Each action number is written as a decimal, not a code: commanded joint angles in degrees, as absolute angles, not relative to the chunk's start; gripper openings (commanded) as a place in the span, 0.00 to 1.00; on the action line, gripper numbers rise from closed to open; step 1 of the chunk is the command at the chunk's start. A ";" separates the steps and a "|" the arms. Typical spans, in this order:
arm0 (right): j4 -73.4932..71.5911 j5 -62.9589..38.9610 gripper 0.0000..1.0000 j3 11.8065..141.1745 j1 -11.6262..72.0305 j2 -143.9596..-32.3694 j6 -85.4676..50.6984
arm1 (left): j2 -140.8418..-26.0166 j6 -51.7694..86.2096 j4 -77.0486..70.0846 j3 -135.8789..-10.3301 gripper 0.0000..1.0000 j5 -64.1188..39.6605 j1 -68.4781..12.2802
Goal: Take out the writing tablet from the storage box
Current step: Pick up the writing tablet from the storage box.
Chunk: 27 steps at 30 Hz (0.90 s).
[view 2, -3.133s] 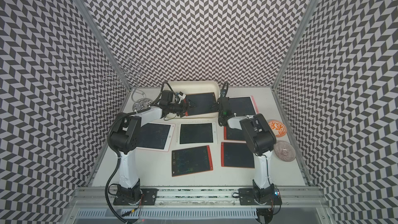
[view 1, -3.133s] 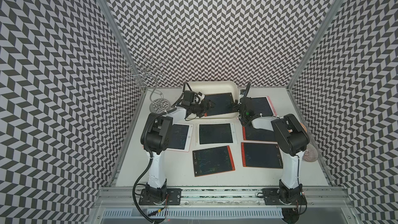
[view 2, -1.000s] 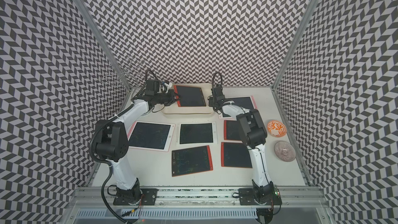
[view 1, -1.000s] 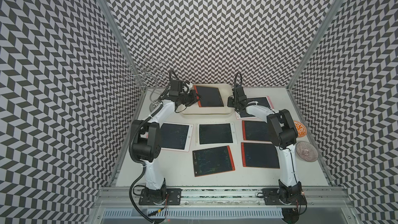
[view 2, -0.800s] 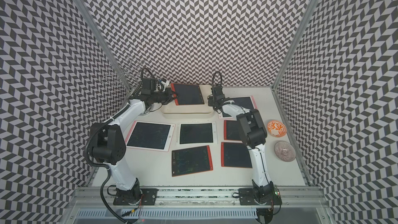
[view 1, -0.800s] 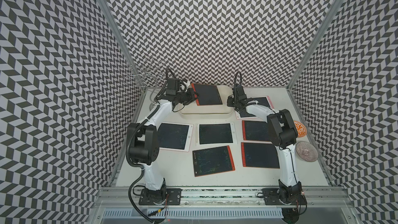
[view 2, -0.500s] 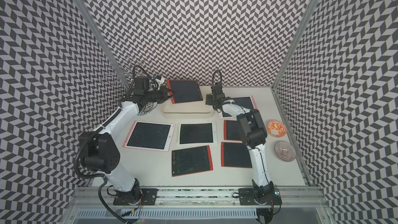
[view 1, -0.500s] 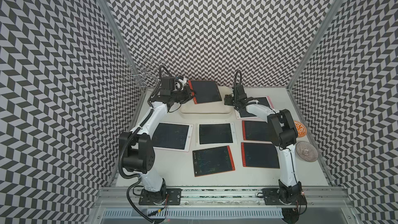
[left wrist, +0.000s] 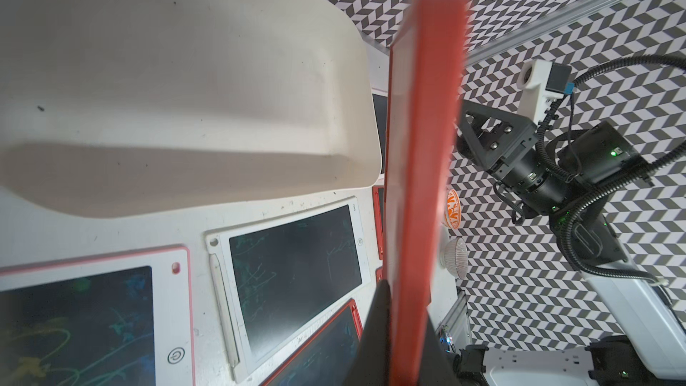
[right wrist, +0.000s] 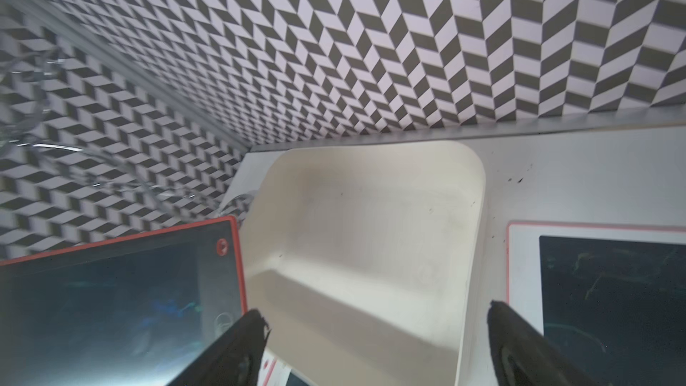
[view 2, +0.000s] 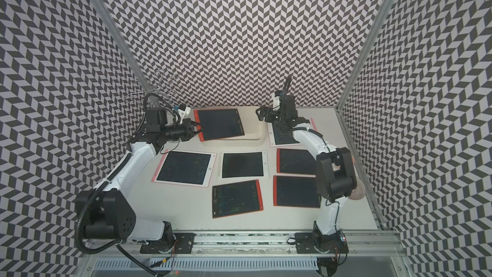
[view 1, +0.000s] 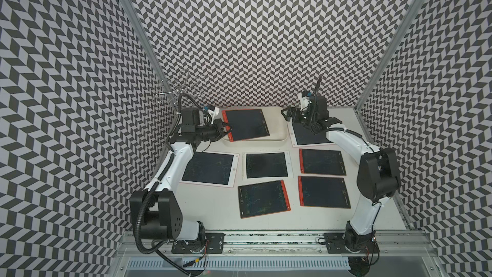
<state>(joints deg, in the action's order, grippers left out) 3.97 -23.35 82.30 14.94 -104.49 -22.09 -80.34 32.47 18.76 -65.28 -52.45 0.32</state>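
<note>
Has raised red-framed black writing tablet (view 1: 245,125), clamped in left pincer (view 1: 225,129), above cream-white plastic storage box (view 1: 279,135). Just spread right pincer (view 1: 285,114) apart, empty. Needs only placing.

The left arm (view 1: 173,171) reaches from its near-left base to the far left, wrist turned toward the right. The left gripper (view 1: 226,129) is clamped on the left edge of the writing tablet (view 1: 246,123). The right arm (view 1: 346,139) reaches far, elbow raised at the right, wrist pointing left. The right gripper (view 1: 285,113) holds nothing; its fingers (right wrist: 245,343) are spread wide.
</note>
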 commanded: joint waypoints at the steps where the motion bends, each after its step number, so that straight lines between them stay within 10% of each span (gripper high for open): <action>1: -3.24 -40.91 0.90 76.48 12.98 -102.47 -25.05 | -76.43 31.57 15.84 -62.22 0.00 -60.61 2.42; 13: -20.74 -63.84 0.83 61.38 12.26 -100.69 -28.61 | -66.83 32.82 10.34 -49.45 0.00 -62.33 3.34; 27: -28.98 -66.10 0.80 62.62 17.11 -106.02 -33.58 | -65.83 38.06 1.58 -44.08 0.00 -66.36 3.16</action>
